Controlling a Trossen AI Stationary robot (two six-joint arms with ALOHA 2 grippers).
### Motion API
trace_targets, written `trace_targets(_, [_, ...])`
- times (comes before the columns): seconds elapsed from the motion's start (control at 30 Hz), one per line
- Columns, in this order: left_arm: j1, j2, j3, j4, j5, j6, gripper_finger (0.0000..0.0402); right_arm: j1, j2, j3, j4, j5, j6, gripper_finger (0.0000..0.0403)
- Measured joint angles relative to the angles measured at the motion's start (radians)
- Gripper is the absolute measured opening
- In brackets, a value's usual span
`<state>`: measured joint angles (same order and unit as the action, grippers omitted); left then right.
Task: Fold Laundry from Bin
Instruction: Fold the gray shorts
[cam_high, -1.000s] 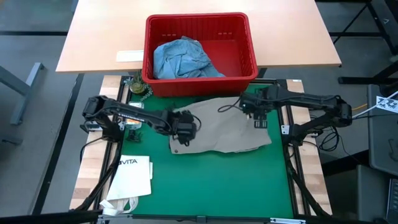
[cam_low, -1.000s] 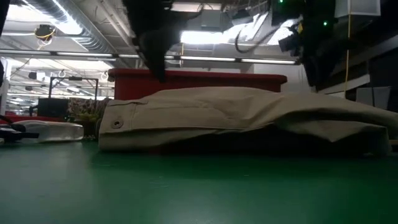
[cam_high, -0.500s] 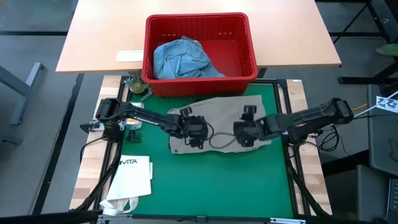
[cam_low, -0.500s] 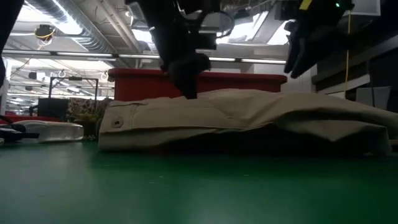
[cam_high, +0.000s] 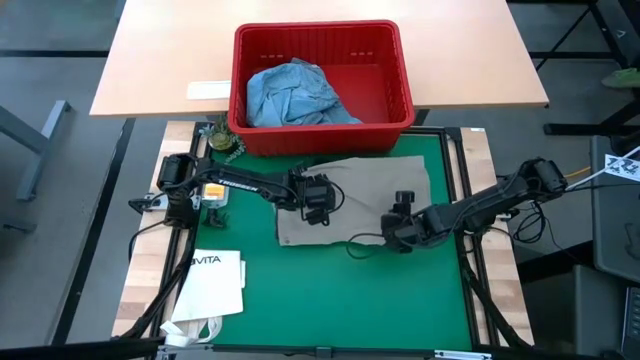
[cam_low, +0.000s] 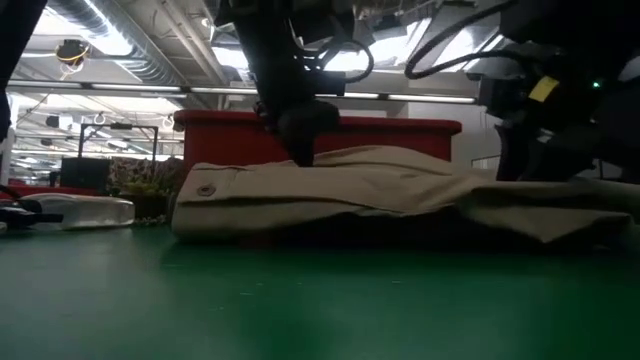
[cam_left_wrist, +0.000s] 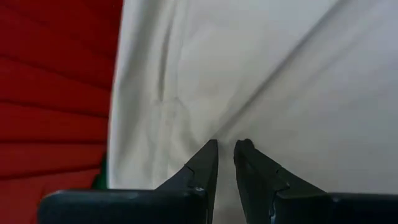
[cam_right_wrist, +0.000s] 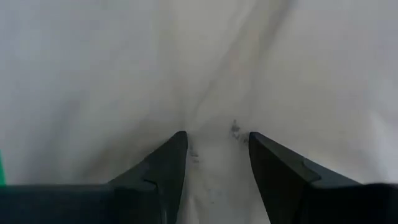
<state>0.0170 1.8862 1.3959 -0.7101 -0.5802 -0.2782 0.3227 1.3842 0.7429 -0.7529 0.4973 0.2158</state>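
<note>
A khaki garment lies spread flat on the green mat, just in front of the red bin. A light blue denim piece lies in the bin. My left gripper is down on the garment's left part, its fingers almost together. My right gripper is open and low over the garment's near right part. In the low view the garment lies as a low mound with a button at its left end. My left gripper comes slanting down from the table's left, and its tips meet the top of the garment. A small crease of the cloth runs into the narrow gap between the tips. The garment stays lying on the mat. My right gripper slants down from the table's right, and its open fingers set their tips on the cloth of the garment's near right part. Cloth lies flat between them, not pinched.
A white paper bag printed VITA lies at the mat's near left. A dark cable loops onto the mat near the right gripper. Behind the mat is a wooden table with the bin on it, and a small object stands at the bin's left corner.
My right gripper has swung from over the garment's far right corner toward the near edge and down onto the cloth. My left gripper has gone a little right and down onto the garment. The garment's left end has slid slightly right, and its right side lies flatter.
</note>
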Motion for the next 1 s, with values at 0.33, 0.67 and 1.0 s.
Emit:
trace_targets(0.33, [-0.049, -0.002, 0.037, -0.032, -0.012, 0.001, 0.0032, -0.001, 0.001, 0.153, -0.119, 0.007, -0.094, 0.0179])
trace_targets(0.67, [-0.115, -0.004, 0.158, -0.069, -0.015, 0.001, 0.0030, 0.053, 0.001, 0.300, -0.295, -0.125, -0.095, 0.0179])
trace_targets(1.0, [-0.170, -0.004, 0.173, -0.060, 0.005, 0.033, 0.0030, 0.325, 0.001, 0.301, -0.298, -0.163, -0.032, 0.0179])
